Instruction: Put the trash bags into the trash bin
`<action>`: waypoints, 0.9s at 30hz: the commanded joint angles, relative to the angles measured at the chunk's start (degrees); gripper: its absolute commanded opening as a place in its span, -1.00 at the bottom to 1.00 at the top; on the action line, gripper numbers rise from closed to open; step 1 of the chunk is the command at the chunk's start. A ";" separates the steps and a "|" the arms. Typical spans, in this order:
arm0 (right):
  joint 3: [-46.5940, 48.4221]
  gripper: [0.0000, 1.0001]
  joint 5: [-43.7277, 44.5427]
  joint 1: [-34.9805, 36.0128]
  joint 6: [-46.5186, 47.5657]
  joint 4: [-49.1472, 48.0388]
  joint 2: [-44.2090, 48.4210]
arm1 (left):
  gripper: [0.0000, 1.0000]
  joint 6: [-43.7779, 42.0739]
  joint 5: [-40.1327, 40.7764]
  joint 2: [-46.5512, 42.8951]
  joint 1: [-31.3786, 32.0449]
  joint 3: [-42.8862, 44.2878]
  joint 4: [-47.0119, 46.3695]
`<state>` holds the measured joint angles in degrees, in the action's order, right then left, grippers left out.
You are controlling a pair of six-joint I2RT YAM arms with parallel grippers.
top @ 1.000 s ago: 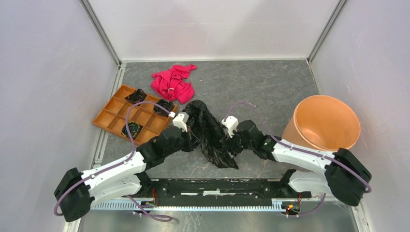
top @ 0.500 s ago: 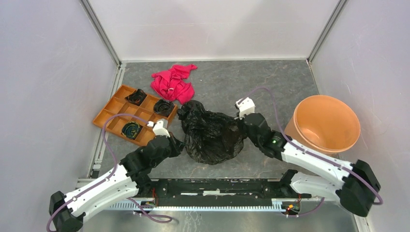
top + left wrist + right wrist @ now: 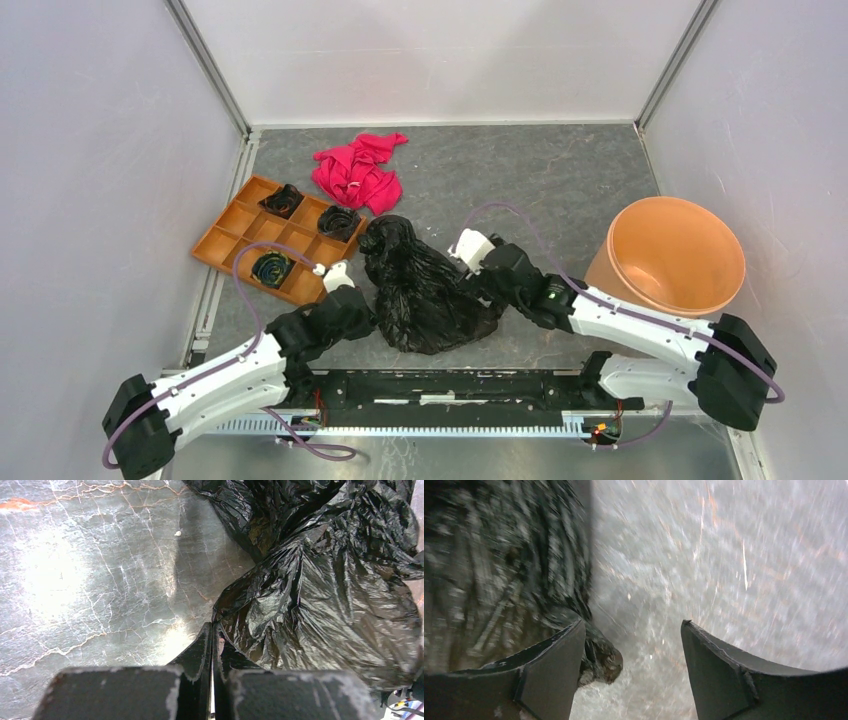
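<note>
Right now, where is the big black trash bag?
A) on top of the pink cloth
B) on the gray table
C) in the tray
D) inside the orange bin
B: the big black trash bag lies on the table, outside the trash bin.

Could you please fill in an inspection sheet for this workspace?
Surface: grey marbled table.
Job's things: large trash bag crumpled on the table between the arms; three small black wads in the orange tray; trash bin tilted at right, nothing seen inside.
Clutter: pink-red cloth behind the tray.
Tools: left tool shut at the bag's edge, grip unclear; right tool open beside the bag.
Cables: purple cables looping off both wrists.
Surroundings: white walls.
</note>
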<state>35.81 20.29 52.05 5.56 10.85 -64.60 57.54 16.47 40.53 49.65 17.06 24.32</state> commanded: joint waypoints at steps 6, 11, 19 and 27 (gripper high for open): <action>11.72 0.65 -1.27 12.35 15.88 -5.58 -12.40 | -0.96 3.50 0.38 -2.93 0.19 -0.28 -0.07; 15.73 0.61 -1.28 15.37 17.08 -7.74 -22.64 | -0.96 3.38 0.52 -4.39 0.19 -0.18 0.96; 15.22 0.31 12.99 17.00 17.81 -5.72 -28.34 | -0.96 3.02 1.86 -6.88 0.18 0.10 3.45; 8.50 -0.50 17.23 17.04 17.22 -14.54 -25.85 | -0.96 2.58 2.32 -6.42 0.19 1.09 3.50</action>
<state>46.74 33.80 68.86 22.98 3.20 -92.51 58.65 16.88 33.76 49.65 16.73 27.77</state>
